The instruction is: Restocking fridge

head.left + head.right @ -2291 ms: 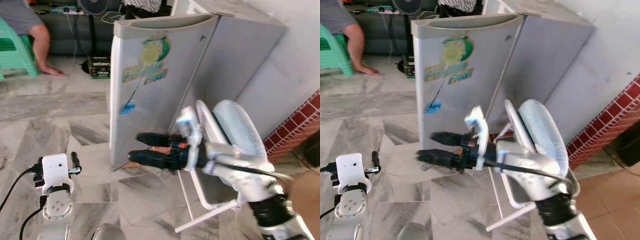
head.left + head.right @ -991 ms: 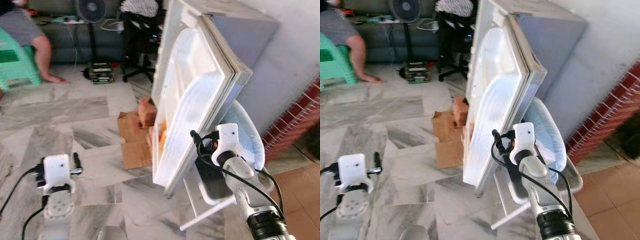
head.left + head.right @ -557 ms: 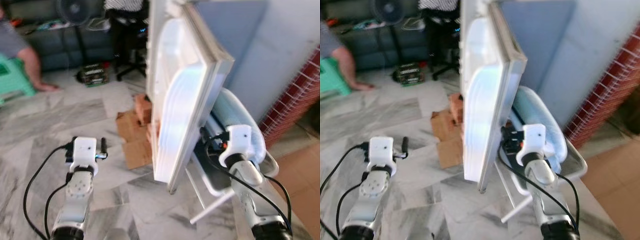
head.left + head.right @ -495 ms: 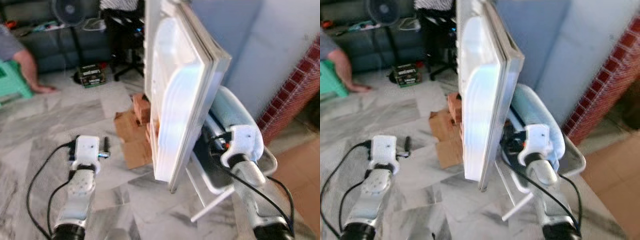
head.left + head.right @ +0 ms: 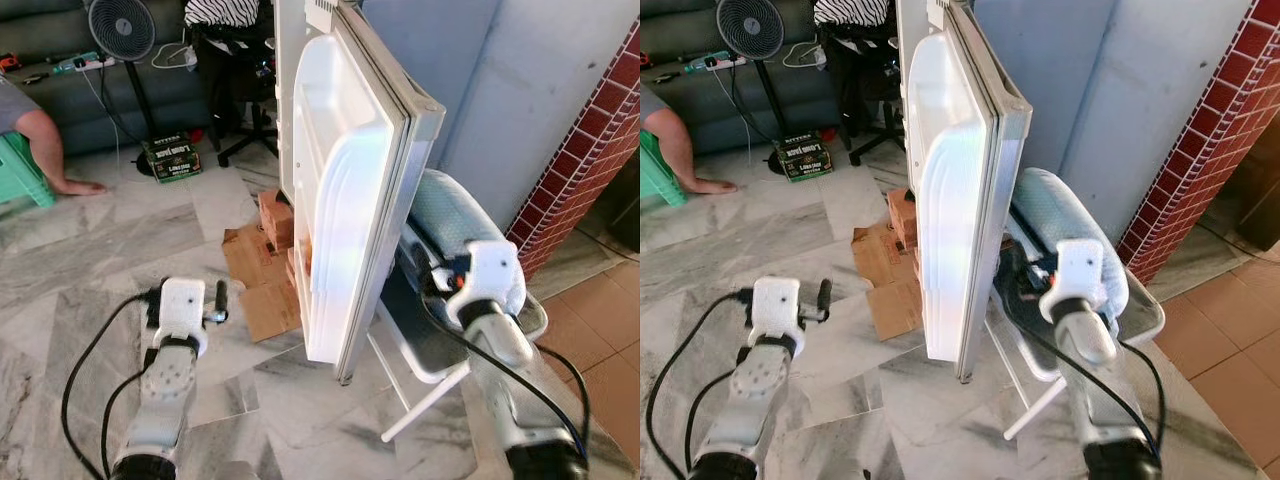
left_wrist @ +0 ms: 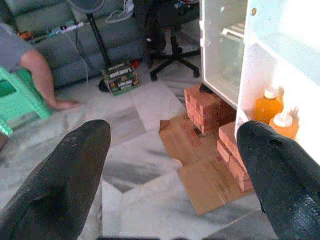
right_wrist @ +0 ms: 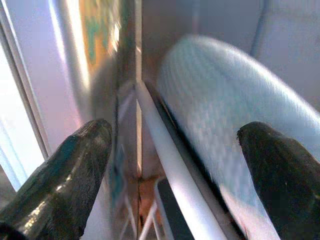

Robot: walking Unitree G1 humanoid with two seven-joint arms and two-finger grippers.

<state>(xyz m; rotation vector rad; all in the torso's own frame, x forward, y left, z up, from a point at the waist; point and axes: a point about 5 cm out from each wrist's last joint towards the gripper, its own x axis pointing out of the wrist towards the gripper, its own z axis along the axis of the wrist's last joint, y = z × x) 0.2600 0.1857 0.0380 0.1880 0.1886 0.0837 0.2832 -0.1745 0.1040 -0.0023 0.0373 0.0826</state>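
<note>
The fridge door stands wide open at twelve o'clock, right gripper spread empty behind its outer face and left gripper spread empty; next, I judge, fetch stock.

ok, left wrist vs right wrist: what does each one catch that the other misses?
Left wrist: orange bottles on the door shelf, bricks under the fridge, flattened cardboard, a green stool, a person's leg and a fan stand.

Right wrist: the door's sticker-side outer face and a pale blue padded chair with white tubing beside it.

Both: wide-open black fingers framing the shot, and some part of the open fridge door.
</note>
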